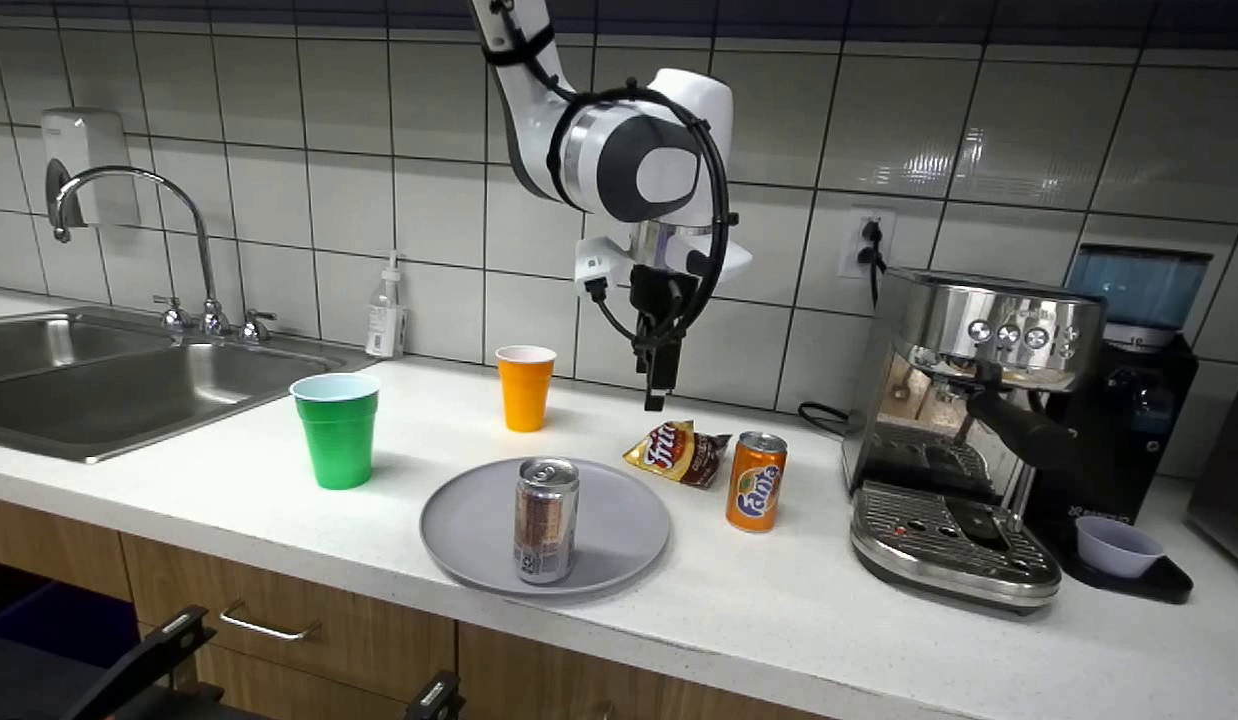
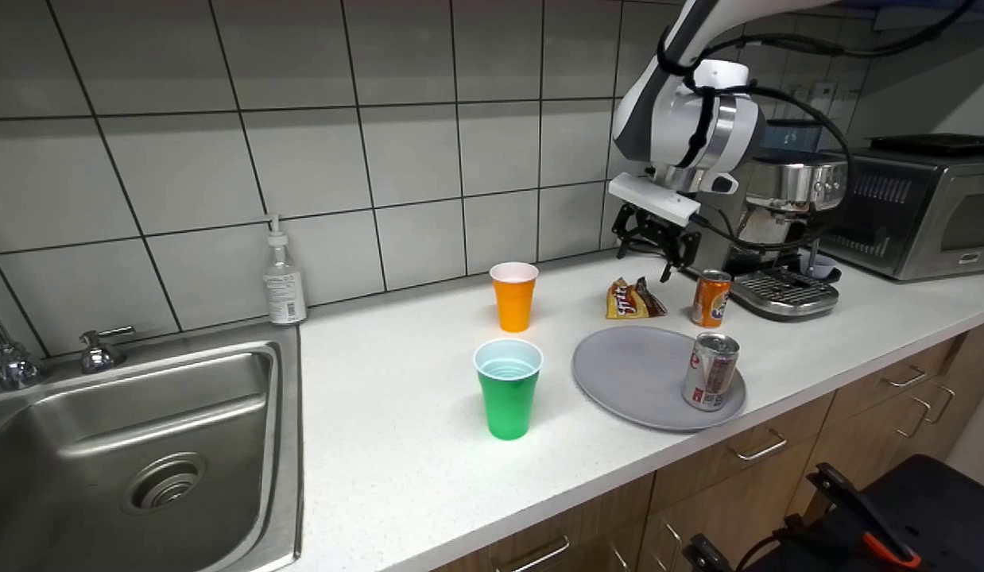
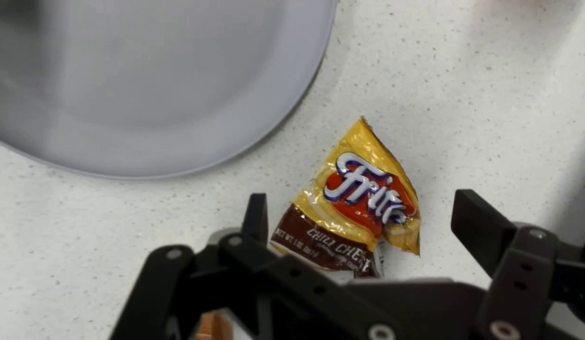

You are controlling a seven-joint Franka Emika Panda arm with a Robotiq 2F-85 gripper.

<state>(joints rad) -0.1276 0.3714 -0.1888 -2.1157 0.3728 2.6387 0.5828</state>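
My gripper [image 3: 361, 200] is open and empty, its black fingers pointing down above the counter. It also shows in both exterior views [image 1: 657, 395] [image 2: 645, 266]. Nearest below it is a small yellow, red and brown Fritos bag [image 3: 354, 203], lying between the fingers in the wrist view, untouched. The bag shows in both exterior views [image 1: 676, 452] [image 2: 631, 300]. A grey plate [image 1: 619, 505] lies beside it, with a silver can [image 1: 545, 525] upright near its front edge. An orange Fanta can [image 1: 756, 485] stands upright close to the bag; the gripper mostly hides it in the wrist view.
An orange cup [image 1: 525, 390] and a green cup [image 1: 337, 435] stand upright left of the plate. A sink [image 2: 285, 445] and soap bottle [image 2: 284, 278] are further left. A coffee machine [image 1: 954, 545] and microwave [image 2: 929, 210] stand right. A tiled wall [image 1: 439, 210] runs behind.
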